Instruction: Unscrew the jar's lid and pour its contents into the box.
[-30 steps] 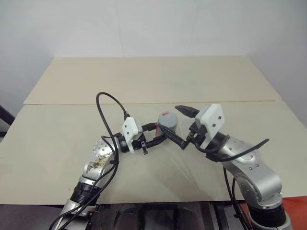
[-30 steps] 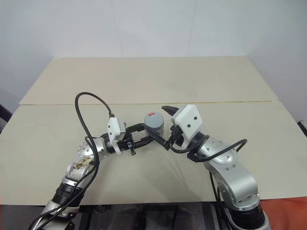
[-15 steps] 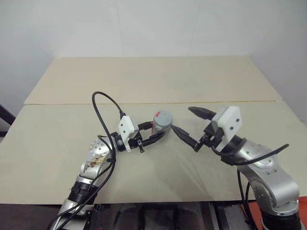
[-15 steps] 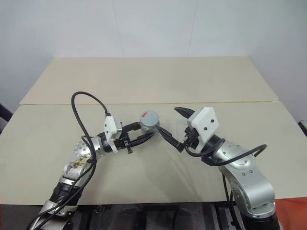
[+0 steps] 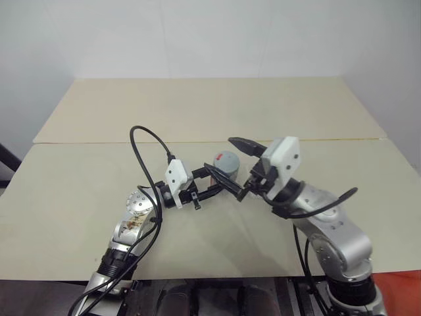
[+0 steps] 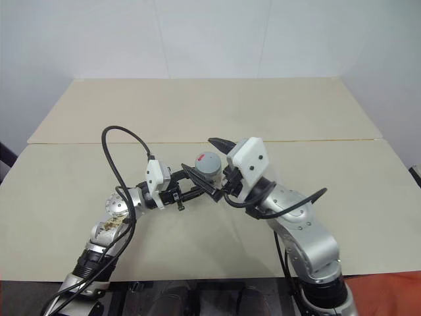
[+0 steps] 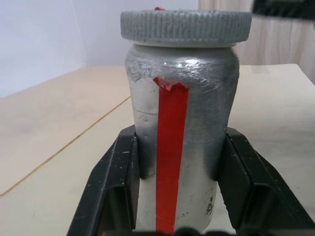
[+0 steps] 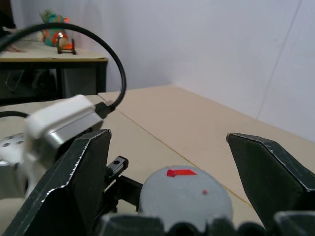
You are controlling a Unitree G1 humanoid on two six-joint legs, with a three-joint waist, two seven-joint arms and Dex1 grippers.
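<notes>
Left gripper (image 7: 172, 196) clamped on the jar (image 7: 179, 128), holding it upright above the table (image 5: 217, 112); lid (image 8: 184, 196) on top, seated, red mark up. Right gripper (image 8: 182, 162) with fingers (image 8: 268, 172) wide apart, straddling the lid, one either side, not touching it as far as I can tell. Judged: unscrewing under way; lid to grip and turn off; pouring all to come.

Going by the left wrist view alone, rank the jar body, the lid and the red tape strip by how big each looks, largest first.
1. The jar body, tallest and broadest.
2. The lid, slightly wider than the body but much shorter.
3. The red tape strip, long but narrow.

All three sit at nearly the same distance between the left gripper's fingers, so nearness hardly skews this.
</notes>
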